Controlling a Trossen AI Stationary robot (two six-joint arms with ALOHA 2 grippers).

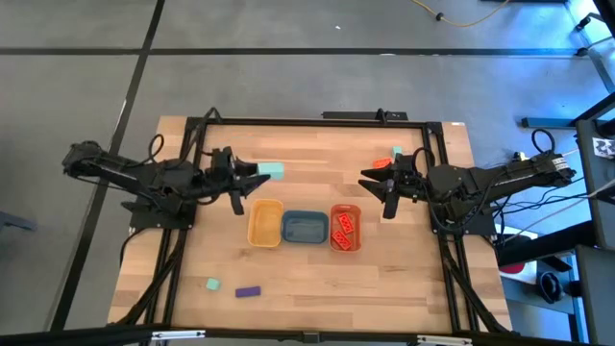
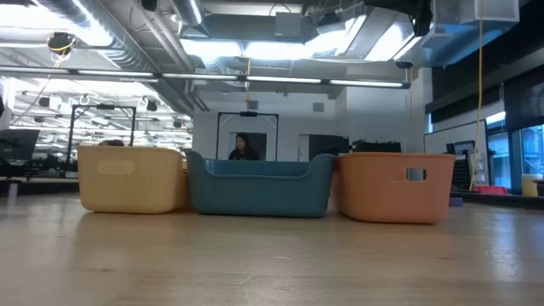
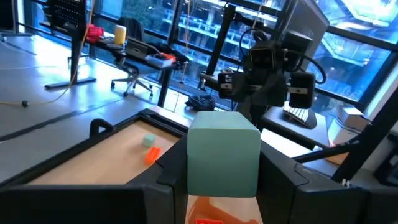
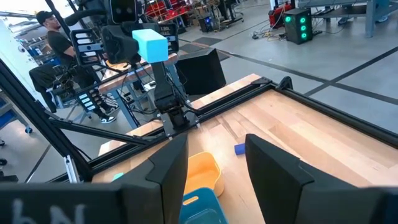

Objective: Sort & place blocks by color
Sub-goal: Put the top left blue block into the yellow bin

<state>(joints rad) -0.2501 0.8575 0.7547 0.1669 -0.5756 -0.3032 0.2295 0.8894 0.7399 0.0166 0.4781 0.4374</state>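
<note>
My left gripper point(image 1: 258, 174) hovers above the far left part of the table, beyond the yellow tray point(image 1: 265, 223), shut on a mint-green cube point(image 1: 273, 171). My right gripper point(image 1: 370, 179) is open and holds nothing; it hovers beyond the orange tray point(image 1: 345, 240), facing the left one. Orange-red bricks point(image 1: 344, 227) lie in the orange tray. One orange-red brick point(image 1: 381, 162) and one mint cube point(image 1: 397, 153) rest on the table near the far right. Another mint cube point(image 1: 212, 284) and a purple bar point(image 1: 249, 291) lie near the near left edge. My left gripper pinches the mint-green cube point(image 3: 224, 152) between its two fingers point(image 3: 171, 171), one on each opposite side face. The fingers run level, pointing toward the table's right. The cube sits upright at the fingertips, lifted clear of the table.
The yellow tray point(image 2: 132, 178), blue tray point(image 2: 259, 185) and orange tray point(image 2: 393, 185) stand side by side in a row at mid-table. A dark metal frame point(image 1: 317, 121) borders the table. Bare wood lies between the two grippers and in front of the trays. A person point(image 4: 56, 37) stands beyond the table.
</note>
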